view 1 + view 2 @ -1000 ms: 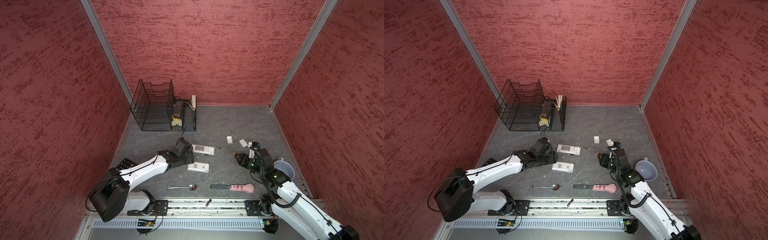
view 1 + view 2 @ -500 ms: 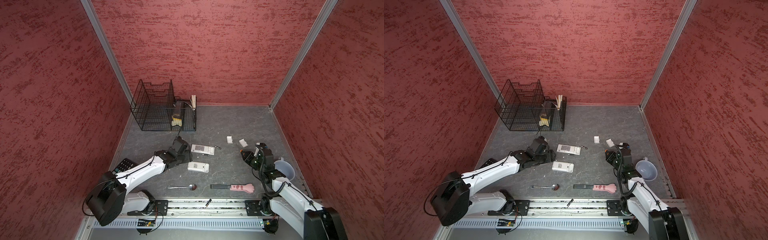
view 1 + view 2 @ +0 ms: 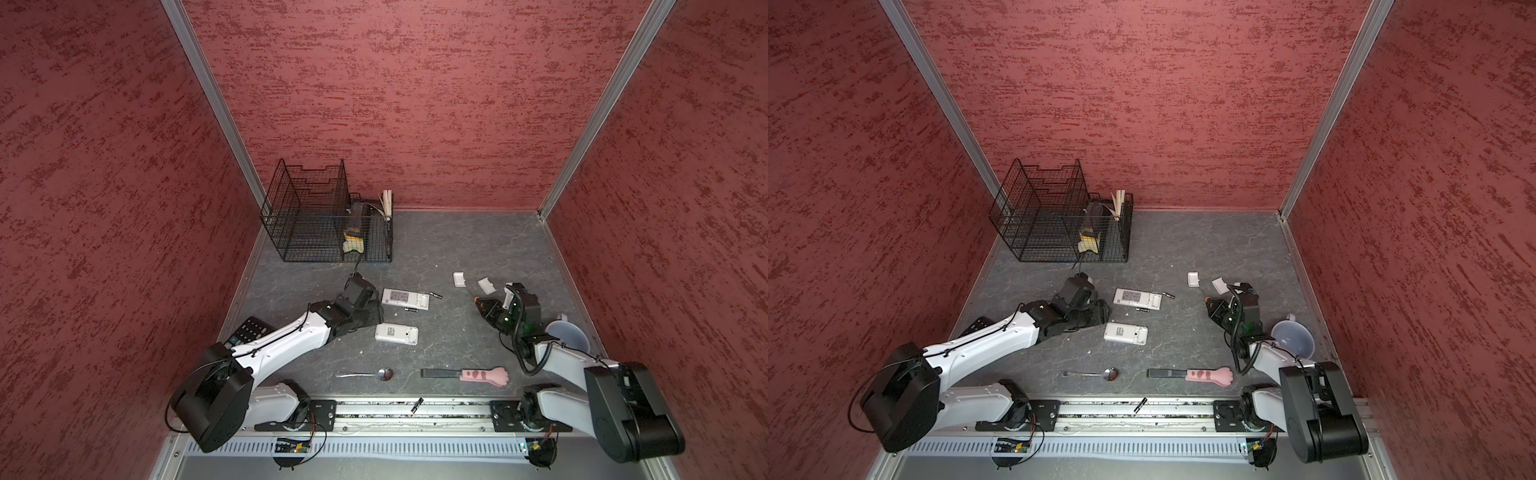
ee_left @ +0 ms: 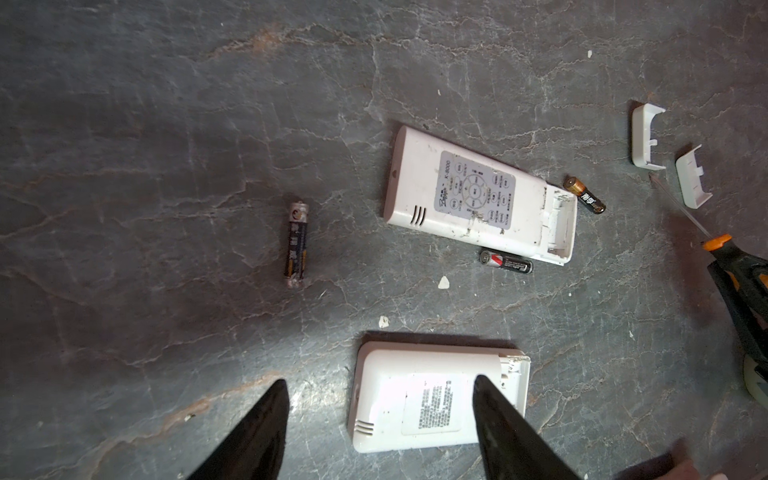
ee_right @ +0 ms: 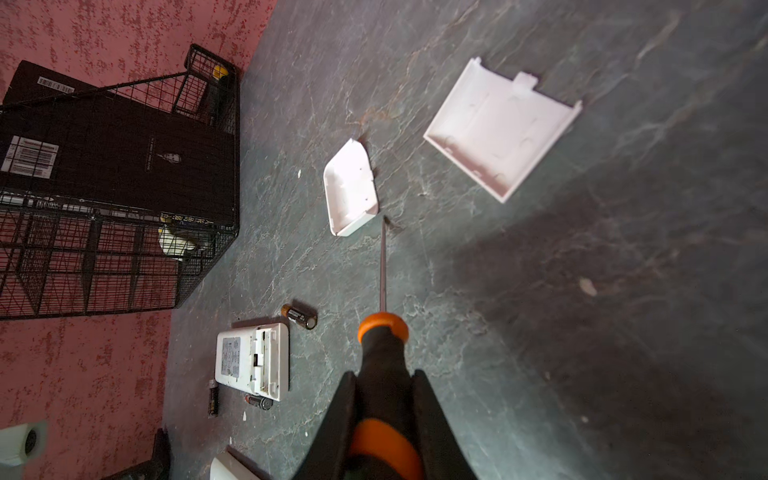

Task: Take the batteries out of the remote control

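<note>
Batteries (image 4: 296, 245) seem unloaded already. Screwdriver (image 5: 382, 336) is clamped by right gripper (image 5: 384, 374), left gripper (image 4: 380, 380) is spread open. Nearer remote (image 4: 432, 411) should probably be checked next.

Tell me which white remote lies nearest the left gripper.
The remote with the plain label, partly between the open left gripper's jaws in the left wrist view. The other remote, bearing a button diagram, lies farther off with two batteries beside it.
</note>
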You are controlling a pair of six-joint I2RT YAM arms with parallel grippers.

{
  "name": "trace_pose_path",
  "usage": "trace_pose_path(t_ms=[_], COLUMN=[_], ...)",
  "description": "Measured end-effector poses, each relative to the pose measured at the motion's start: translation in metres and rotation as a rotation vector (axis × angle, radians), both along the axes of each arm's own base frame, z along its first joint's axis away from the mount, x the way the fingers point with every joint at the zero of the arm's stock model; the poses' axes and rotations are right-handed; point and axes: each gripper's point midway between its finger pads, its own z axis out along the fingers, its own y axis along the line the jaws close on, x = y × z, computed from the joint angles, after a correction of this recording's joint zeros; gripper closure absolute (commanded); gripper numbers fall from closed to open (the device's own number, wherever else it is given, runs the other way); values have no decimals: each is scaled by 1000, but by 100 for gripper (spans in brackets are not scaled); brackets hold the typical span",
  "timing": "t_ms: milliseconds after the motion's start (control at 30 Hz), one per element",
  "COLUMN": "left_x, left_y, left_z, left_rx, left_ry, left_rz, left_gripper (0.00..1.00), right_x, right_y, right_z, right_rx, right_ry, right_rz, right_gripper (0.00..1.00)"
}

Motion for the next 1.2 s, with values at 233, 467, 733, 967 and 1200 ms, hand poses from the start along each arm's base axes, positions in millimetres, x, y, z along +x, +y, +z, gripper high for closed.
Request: trace_pose_path(t_ms=[233,467,733,967,1200], left_x=[0,0,1,4,10], left_y=[0,0,2,7,15], left_z=[0,0,-1,3,11], left_rx=[-5,-6,-7,-16,-31], left_ry=[3,4,6,-4,-26], left_rz=[-1,-1,6,23,51], left_gripper=[30,30,30,28,27], right_x=[6,6,1,-3,-7], right_y=[4,4,3,1,-1], right_z=[-1,-3,-7,-6,-6], right_rx=[7,-2,-23,-45,-67], right_ry=[-11,-5,29,33,41], right_rz=[19,31,39,43,43], right_gripper=[85,71,62,48,44])
